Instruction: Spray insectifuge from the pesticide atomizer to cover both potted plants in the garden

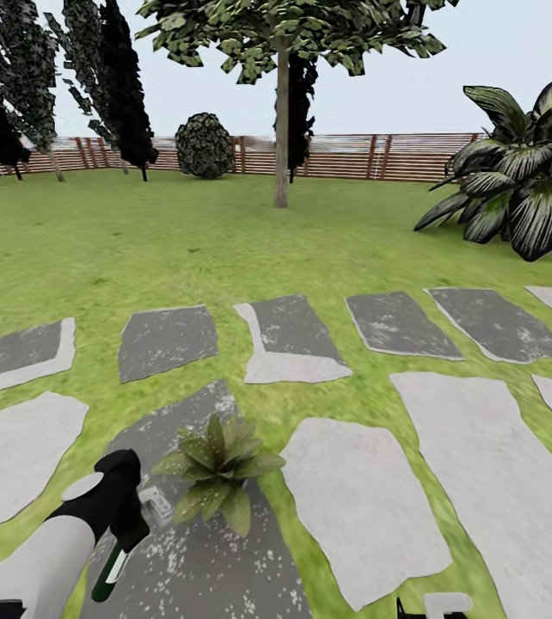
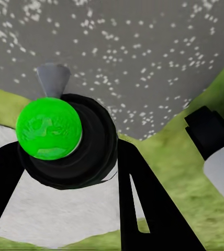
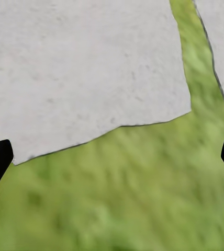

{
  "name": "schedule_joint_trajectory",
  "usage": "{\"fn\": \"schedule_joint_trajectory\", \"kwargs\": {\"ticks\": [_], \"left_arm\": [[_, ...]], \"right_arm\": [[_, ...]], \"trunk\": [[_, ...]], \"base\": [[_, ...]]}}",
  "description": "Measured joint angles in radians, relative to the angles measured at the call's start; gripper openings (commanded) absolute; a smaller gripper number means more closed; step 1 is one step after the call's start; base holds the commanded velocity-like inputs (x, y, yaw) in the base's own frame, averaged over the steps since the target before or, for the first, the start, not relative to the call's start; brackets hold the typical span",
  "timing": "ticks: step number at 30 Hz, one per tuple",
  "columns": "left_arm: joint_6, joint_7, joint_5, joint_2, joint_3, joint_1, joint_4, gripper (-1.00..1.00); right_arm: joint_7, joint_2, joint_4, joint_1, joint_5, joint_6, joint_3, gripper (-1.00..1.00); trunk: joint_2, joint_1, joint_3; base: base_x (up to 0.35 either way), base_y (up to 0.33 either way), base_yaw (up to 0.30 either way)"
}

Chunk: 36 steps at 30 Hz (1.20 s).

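Observation:
My left gripper is shut on the pesticide atomizer, which I hold low over a dark stepping stone. The bottle's dark green body with its pale label hangs below the hand. Its white head sits close beside a potted plant, a low rosette of pointed green leaves on that stone. In the left wrist view the atomizer shows a round black top, a green dot and a grey nozzle over the speckled stone, between the black fingers. My right gripper is open over grass and a pale stone.
Grey and pale stepping stones lie in rows across the lawn. A big striped leafy bush stands at the right. A tree trunk, a round bush and a brown slatted fence close the far side.

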Motion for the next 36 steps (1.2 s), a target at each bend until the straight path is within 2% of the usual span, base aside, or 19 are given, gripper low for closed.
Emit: {"fn": "schedule_joint_trajectory", "kwargs": {"ticks": [6, 12, 25, 36], "left_arm": [[0.000, 0.029, 0.001, 0.001, 0.000, 0.000, 0.010, -1.00], [0.000, 0.031, 0.004, -0.007, -0.001, 0.000, 0.016, -1.00], [0.000, 0.032, 0.005, -0.008, 0.002, 0.000, 0.003, -1.00], [0.001, 0.032, 0.016, -0.007, 0.005, 0.001, 0.002, -1.00]], "right_arm": [[0.000, 0.001, 0.000, 0.000, 0.000, 0.000, 0.000, 1.00], [0.000, 0.002, 0.000, 0.000, 0.000, 0.000, 0.000, 1.00], [0.000, 0.001, -0.001, 0.000, -0.001, 0.000, 0.000, 1.00], [0.000, 0.001, 0.000, 0.000, -0.001, 0.000, 0.000, 1.00]], "trunk": [[0.000, 0.000, 0.000], [0.000, 0.000, 0.000], [0.000, 0.000, 0.000], [0.000, 0.000, 0.000]], "base": [[0.001, -0.001, 0.266], [0.000, -0.037, 0.270], [0.000, -0.260, 0.031], [0.000, -0.270, 0.248]]}}
